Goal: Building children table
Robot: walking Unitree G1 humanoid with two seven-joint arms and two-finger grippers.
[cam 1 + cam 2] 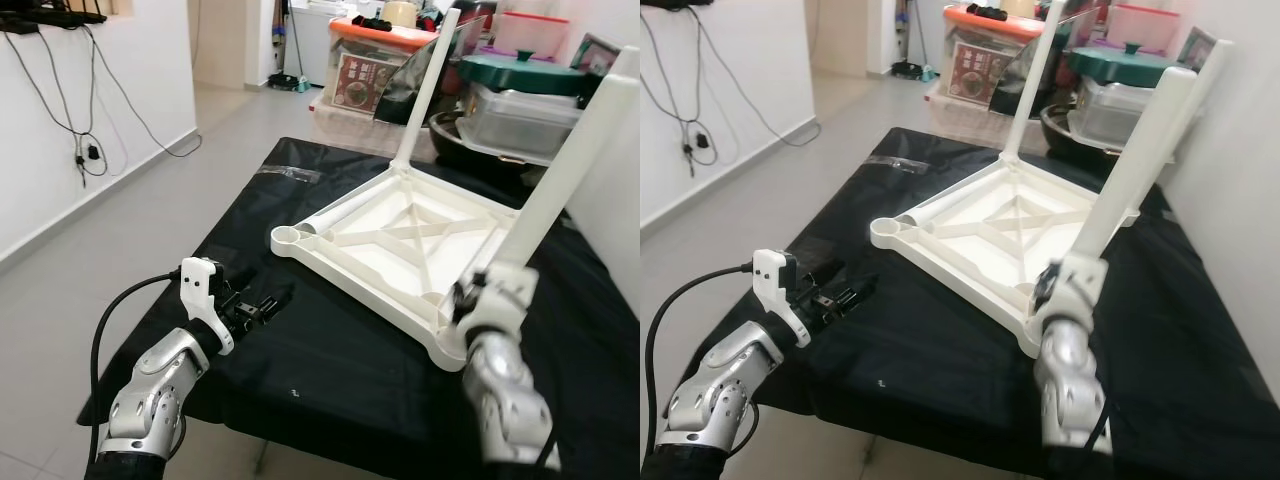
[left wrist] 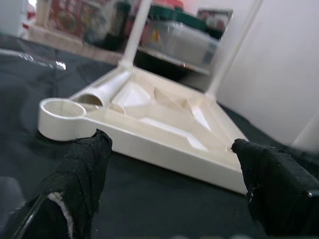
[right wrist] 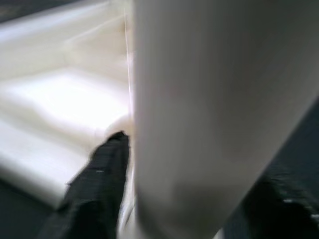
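A white plastic table top point(image 1: 345, 262) lies upside down on the black-covered table point(image 1: 330, 350). One white leg point(image 1: 428, 90) stands upright in its far corner. My right gripper point(image 1: 472, 300) is shut on a second white leg point(image 1: 570, 170), which leans over the near right corner; in the right wrist view its black finger point(image 3: 99, 189) presses against that leg point(image 3: 209, 124). A third leg point(image 1: 335, 218) lies inside the top beside the empty left corner socket point(image 1: 285, 237). My left gripper point(image 1: 262, 305) hovers open just left of the top, with the socket point(image 2: 62, 112) ahead of its fingers point(image 2: 79, 174).
Storage boxes point(image 1: 385, 55), a green-lidded pot point(image 1: 520, 72) and clear containers point(image 1: 520, 115) crowd the space behind the table. A white wall point(image 1: 615, 200) runs close along the right. Cables point(image 1: 85, 150) hang on the left wall, with grey floor point(image 1: 130, 250) to the left.
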